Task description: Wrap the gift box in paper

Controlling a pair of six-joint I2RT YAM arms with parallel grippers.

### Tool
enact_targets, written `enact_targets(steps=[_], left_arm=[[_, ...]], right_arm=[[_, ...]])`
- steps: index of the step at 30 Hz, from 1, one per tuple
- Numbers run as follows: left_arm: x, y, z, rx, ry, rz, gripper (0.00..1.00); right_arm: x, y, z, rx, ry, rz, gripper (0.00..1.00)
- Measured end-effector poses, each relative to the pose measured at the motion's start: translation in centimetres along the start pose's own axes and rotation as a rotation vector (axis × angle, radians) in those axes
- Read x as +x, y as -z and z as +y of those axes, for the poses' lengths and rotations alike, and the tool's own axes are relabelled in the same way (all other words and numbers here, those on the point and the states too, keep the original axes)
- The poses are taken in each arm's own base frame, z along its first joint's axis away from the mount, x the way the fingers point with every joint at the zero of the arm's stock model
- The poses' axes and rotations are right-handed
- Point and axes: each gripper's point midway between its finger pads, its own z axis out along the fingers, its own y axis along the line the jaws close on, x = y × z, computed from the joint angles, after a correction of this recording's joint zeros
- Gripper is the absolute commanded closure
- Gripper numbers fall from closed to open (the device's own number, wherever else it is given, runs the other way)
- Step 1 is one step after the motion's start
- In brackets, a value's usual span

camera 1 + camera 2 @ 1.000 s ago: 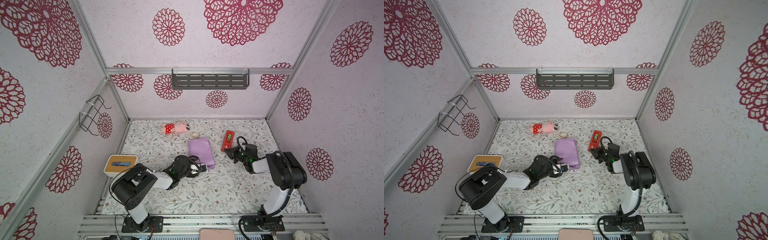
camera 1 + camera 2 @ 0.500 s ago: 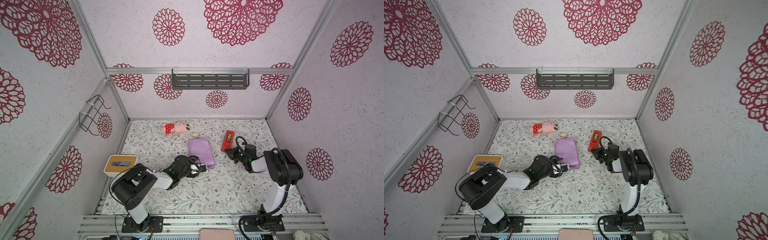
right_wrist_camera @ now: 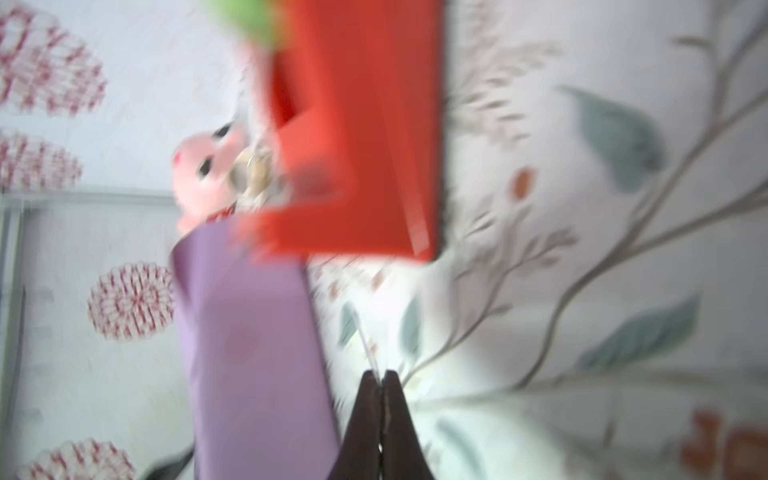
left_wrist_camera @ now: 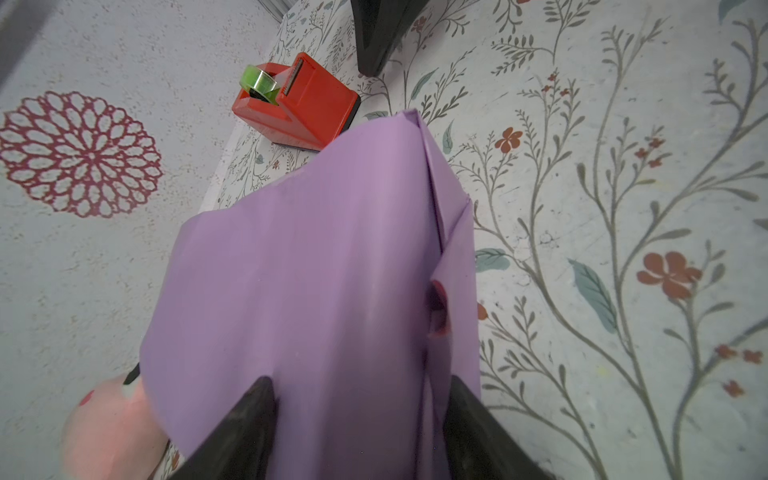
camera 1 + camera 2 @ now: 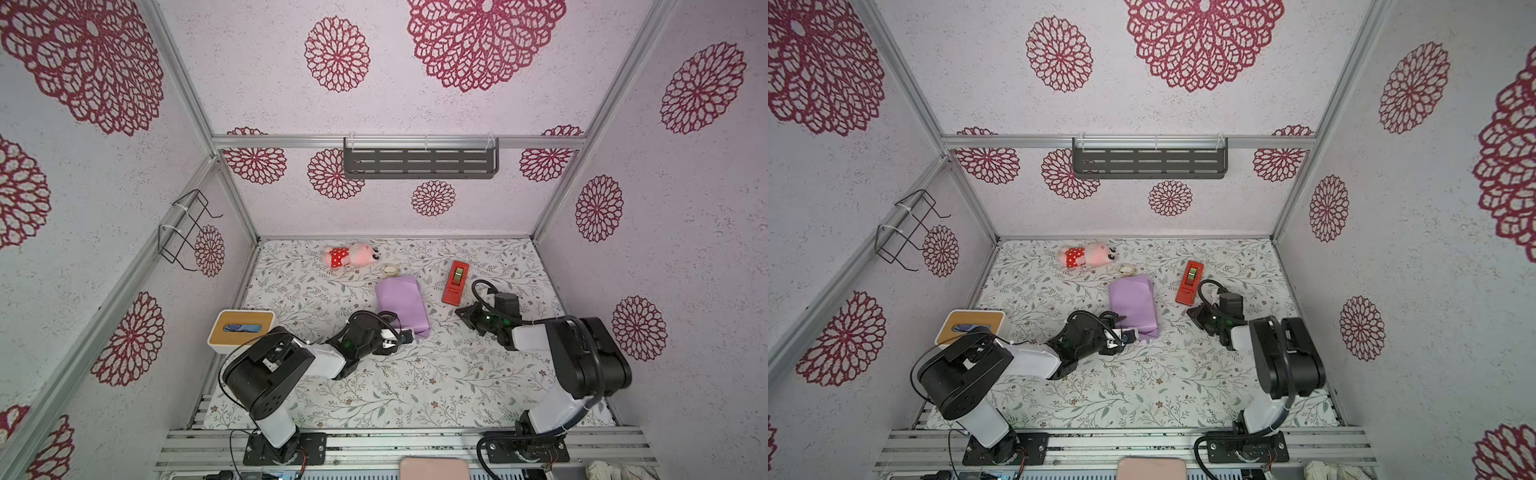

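Lilac-purple thin paper sheet (image 5: 401, 305), folded around the hidden gift box, mid-frame in both top views. Left gripper (image 4: 359, 380) clamps its lower end, side flap gaping. Right gripper (image 3: 381, 374) pinched closed beside the flat red plastic tape dispenser (image 5: 456, 282). Risk: a loosened grip lets the flap spring open; tugging tears paper.

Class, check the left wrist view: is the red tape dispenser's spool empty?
No, a green roll of tape sits in the red tape dispenser.
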Motion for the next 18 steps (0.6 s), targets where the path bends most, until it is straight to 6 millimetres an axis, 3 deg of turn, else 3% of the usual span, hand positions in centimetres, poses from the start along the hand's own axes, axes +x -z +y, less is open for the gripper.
enact_targets(steps=[4,7,12,18], left_arm=[[0.0,0.0,0.0,0.000,0.000,0.000,0.35],[0.0,0.0,0.0,0.000,0.000,0.000,0.35],[0.0,0.0,0.0,0.000,0.000,0.000,0.35],[0.0,0.0,0.0,-0.001,0.000,0.000,0.35]], right_arm=[[3.1,2.6,6.1,-0.127,0.228,0.024,1.00],[6.5,3.6,8.8,-0.208,0.335,0.078,1.00],[12.8,3.3,9.0,-0.247,0.395,0.234,1.00],[17.6,1.8,9.2,-0.262,0.450,0.369,1.00]])
